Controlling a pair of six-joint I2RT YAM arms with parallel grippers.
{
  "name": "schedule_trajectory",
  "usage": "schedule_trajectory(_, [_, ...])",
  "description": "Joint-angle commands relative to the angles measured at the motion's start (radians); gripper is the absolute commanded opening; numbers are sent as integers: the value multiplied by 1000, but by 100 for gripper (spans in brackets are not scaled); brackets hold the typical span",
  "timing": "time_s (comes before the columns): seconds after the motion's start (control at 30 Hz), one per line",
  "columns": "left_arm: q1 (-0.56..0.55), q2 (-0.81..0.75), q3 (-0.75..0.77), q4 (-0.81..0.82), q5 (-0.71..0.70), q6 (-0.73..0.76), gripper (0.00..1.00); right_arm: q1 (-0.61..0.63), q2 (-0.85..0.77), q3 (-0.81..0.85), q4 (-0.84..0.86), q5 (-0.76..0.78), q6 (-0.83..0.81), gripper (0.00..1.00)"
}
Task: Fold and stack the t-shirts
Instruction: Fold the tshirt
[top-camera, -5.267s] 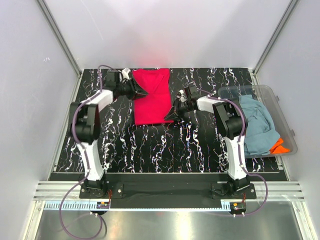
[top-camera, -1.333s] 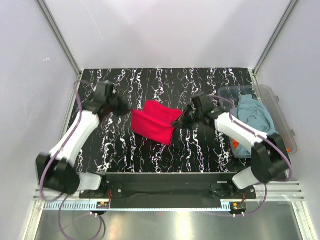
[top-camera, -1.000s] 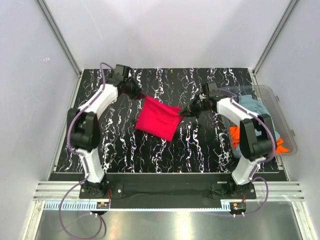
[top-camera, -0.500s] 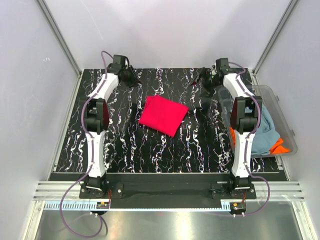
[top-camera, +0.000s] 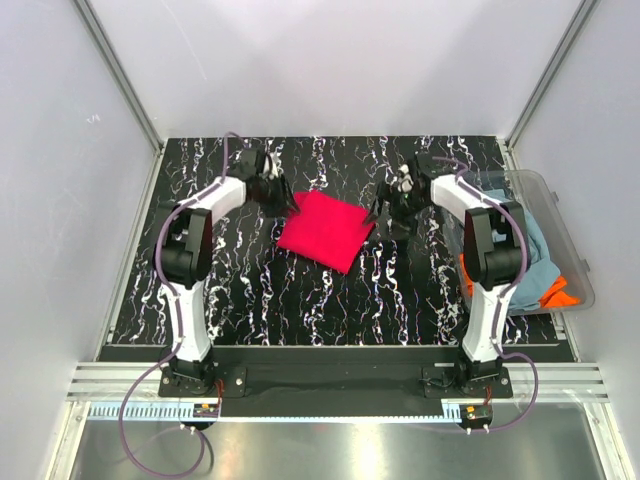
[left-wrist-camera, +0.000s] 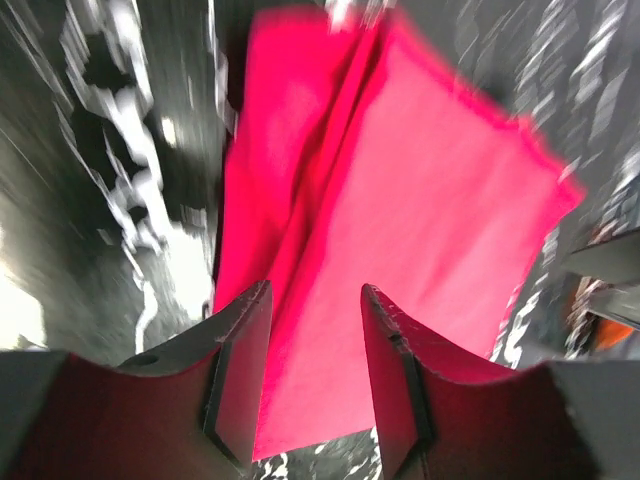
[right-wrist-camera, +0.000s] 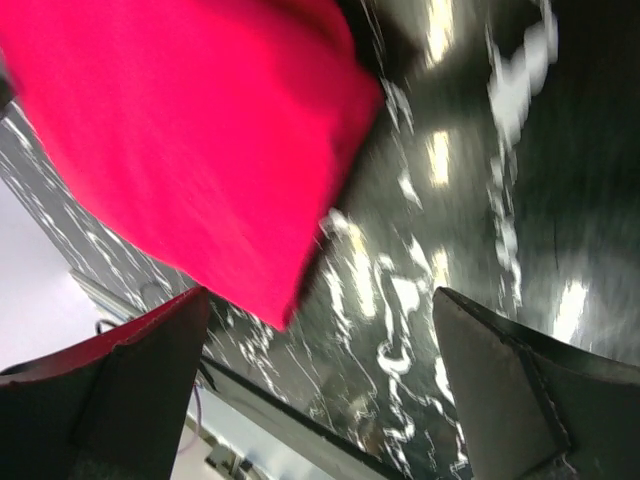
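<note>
The folded red t-shirt (top-camera: 325, 230) is lying flat mid-table (top-camera: 300, 300). The left gripper (top-camera: 285, 204) is hovering half-parted over its left corner, the right gripper (top-camera: 383, 211) is gaping wide beside its right edge, and both are holding nothing.

— T-shirts, counted by colour?
— Three in all: one crimson t-shirt (top-camera: 325, 230), one grey-blue t-shirt (top-camera: 540, 250), one orange t-shirt (top-camera: 558, 293).
— So one apiece. Containers?
— Just one: a clear plastic tub (top-camera: 566, 232).
— Robot arms?
— Two: one left arm (top-camera: 200, 215), one right arm (top-camera: 490, 240).
— Work surfaces?
— One only: a black table (top-camera: 300, 300) with white marbling.
</note>
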Motion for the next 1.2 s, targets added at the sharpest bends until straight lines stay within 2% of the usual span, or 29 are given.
schedule_trajectory(0.0, [-9, -57, -123, 118, 34, 11, 45, -5, -129, -122, 110, -2, -22, 100])
schedule_trajectory(0.07, [-32, -82, -213, 129, 33, -4, 44, -5, -136, -170, 131, 0, -21, 100])
schedule_trajectory(0.2, [-64, -197, -389, 264, 84, -78, 43, -5, -150, -202, 165, 1, -12, 100])
schedule_trajectory(0.33, [-59, -298, -450, 255, -14, -41, 45, -5, -115, -176, 181, -11, -38, 100])
schedule_trajectory(0.4, [-44, -305, -414, 235, -9, -6, 46, -5, -85, -149, 187, -6, -51, 100])
schedule_trajectory(0.53, [3, -216, -266, 200, 63, 65, 46, -5, -29, -86, 193, 4, -70, 98])
schedule_trajectory(0.63, [11, -147, -153, 203, 84, 78, 45, -5, 21, -20, 196, 4, -78, 91])
schedule_trajectory(0.67, [10, -95, -106, 203, 94, 79, 43, -5, 34, 12, 197, -3, -79, 85])
schedule_trajectory(0.77, [2, -32, -26, 216, 85, 69, 40, -5, 96, 74, 199, -26, -67, 79])
schedule_trajectory(0.8, [-1, 3, -7, 219, 78, 68, 40, -5, 118, 85, 202, -28, -59, 68])
schedule_trajectory(0.83, [-7, 18, 8, 220, 59, 66, 41, -5, 127, 92, 204, -29, -58, 66])
schedule_trajectory(0.93, [-18, 74, 54, 220, 61, 71, 43, -5, 159, 118, 211, -32, -41, 59])
schedule_trajectory(1.17, [-24, 133, 93, 207, 34, 97, 46, -5, 205, 146, 225, -26, -35, 55])
